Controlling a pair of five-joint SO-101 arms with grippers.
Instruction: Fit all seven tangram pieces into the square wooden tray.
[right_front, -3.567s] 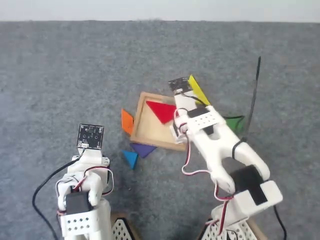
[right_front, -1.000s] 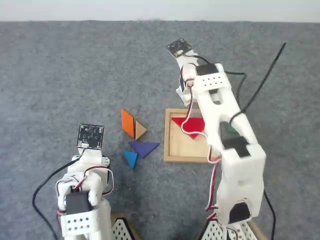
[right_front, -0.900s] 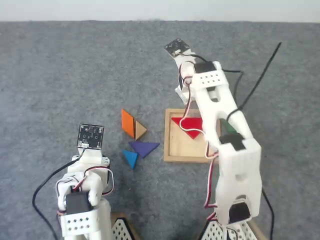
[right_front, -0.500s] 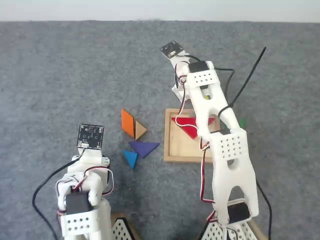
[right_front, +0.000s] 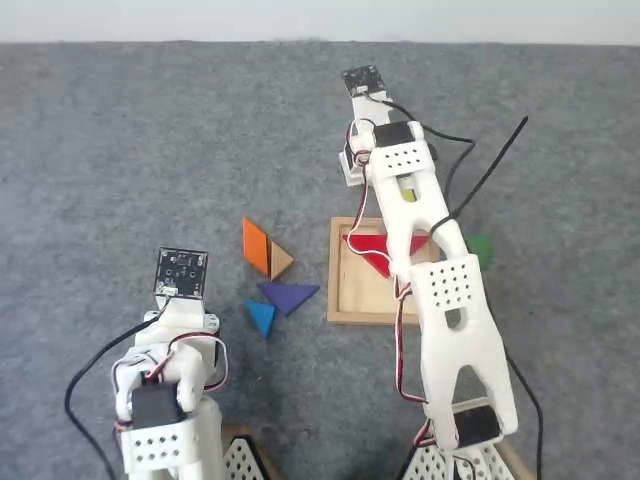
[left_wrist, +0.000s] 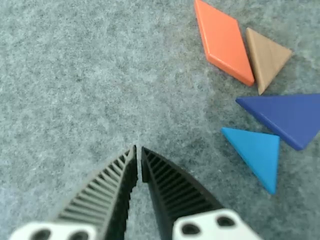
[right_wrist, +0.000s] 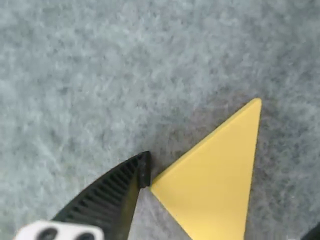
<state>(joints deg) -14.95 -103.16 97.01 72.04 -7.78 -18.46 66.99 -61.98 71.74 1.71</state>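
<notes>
The square wooden tray (right_front: 340, 270) lies on the grey carpet with a red triangle (right_front: 378, 252) inside it. My right arm stretches over the tray, and my right gripper (right_front: 352, 168) is just beyond its far edge. In the right wrist view that gripper (right_wrist: 227, 200) is open around a yellow triangle (right_wrist: 215, 170) lying flat, with one black finger (right_wrist: 117, 195) touching its edge. Left of the tray lie an orange parallelogram (right_front: 255, 245), tan triangle (right_front: 282, 261), purple triangle (right_front: 290, 295) and blue triangle (right_front: 262, 317). My left gripper (left_wrist: 138, 150) is shut on nothing, near the blue triangle (left_wrist: 257, 152).
A green piece (right_front: 480, 246) lies on the carpet right of the tray, partly under the right arm. A black cable (right_front: 490, 170) loops off the right arm. Open carpet spreads to the far left and far right.
Since 3.6 s ago the tray has shifted right, away from the loose pieces. In the last second the right arm swung slightly and more of the green piece came into view. The left arm stayed still.
</notes>
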